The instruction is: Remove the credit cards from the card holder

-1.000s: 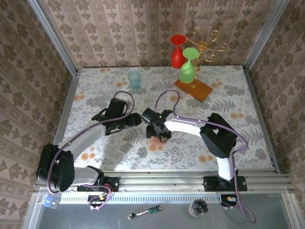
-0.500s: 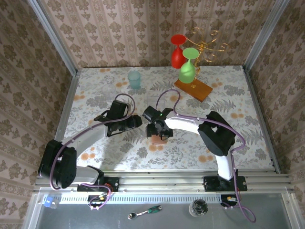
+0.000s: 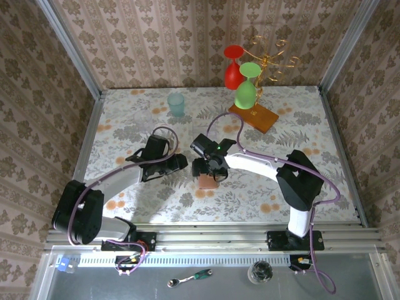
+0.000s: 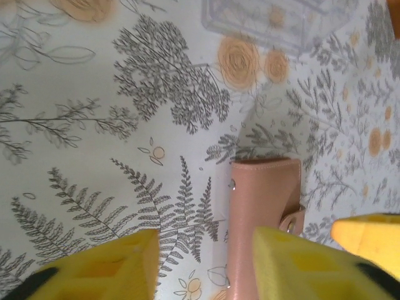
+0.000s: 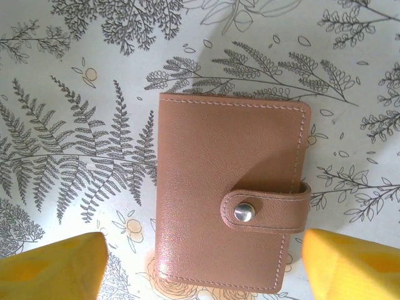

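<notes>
Card holder (image 5: 231, 206) closed, strap snapped.
It lay flat near the centre of the floral tablecloth (image 3: 125, 125). Right gripper (image 5: 203, 265) hung over it with jaws spread wide, one finger off each side. Left gripper (image 4: 203, 269), just left of it, stood partly spread and empty.

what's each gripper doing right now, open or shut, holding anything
left gripper: open, holding nothing.
right gripper: open above the snapped-shut card holder, not gripping it.
</notes>
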Robot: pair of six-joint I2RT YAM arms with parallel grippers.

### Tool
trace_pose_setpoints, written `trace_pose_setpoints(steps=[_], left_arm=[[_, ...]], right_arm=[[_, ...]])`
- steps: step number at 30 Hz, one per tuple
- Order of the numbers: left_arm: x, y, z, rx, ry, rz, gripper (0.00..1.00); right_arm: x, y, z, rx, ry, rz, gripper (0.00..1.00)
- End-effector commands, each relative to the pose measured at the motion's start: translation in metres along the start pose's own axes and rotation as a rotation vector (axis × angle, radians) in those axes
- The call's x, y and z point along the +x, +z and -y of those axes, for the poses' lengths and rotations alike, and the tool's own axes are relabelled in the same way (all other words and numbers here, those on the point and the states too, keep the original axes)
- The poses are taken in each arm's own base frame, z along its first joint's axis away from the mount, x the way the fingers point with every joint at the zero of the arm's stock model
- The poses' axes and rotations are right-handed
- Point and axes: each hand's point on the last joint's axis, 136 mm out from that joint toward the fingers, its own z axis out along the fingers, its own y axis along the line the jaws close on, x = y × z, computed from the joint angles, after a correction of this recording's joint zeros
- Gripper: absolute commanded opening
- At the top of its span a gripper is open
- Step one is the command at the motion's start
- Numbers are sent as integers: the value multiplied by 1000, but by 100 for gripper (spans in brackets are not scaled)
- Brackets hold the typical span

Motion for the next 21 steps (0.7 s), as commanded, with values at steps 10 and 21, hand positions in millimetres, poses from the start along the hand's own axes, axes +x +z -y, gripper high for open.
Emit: trace_pose_setpoints(steps=[10,21], left_arm=[[-9,-9,11,129,49,68,8],[-5,-3,21,224,-16,35,2]], right_arm=[[4,1,2,28,-51,-68,74],[1,8,8,88,-36,-80,55]])
